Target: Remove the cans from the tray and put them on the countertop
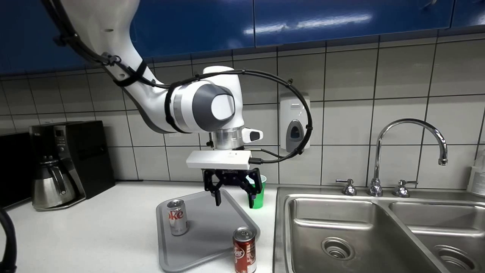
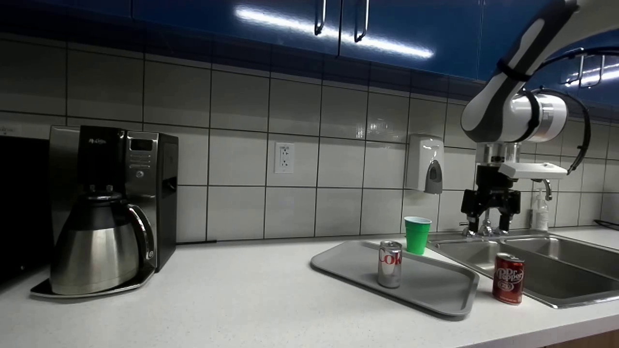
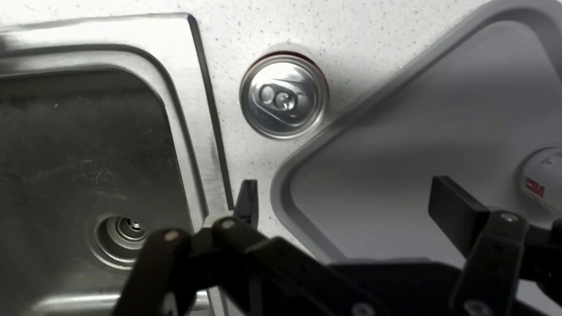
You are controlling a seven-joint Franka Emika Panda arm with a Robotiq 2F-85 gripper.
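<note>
Black two-fingered gripper [image 1: 234, 204] gapes wide; below, a dark-red metal can [image 2: 508, 279] stands on white countertop [image 2: 217, 304], a silver-white can [image 2: 390, 265] on flat grey tray [image 2: 430, 282].

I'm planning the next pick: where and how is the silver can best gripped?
Probably by opposite sides of its upper body, coming from above: the silver can stands upright on the tray, and its round walls should suit the open, downward-pointing end effector.

The arm [image 1: 151, 106] slopes down from above in both exterior views and bends at the wrist [image 1: 227, 138], below which the tool [image 1: 234, 203] hangs, its black fingers [image 3: 456, 215] pointing downward. In the wrist view they stand wide apart.
</note>
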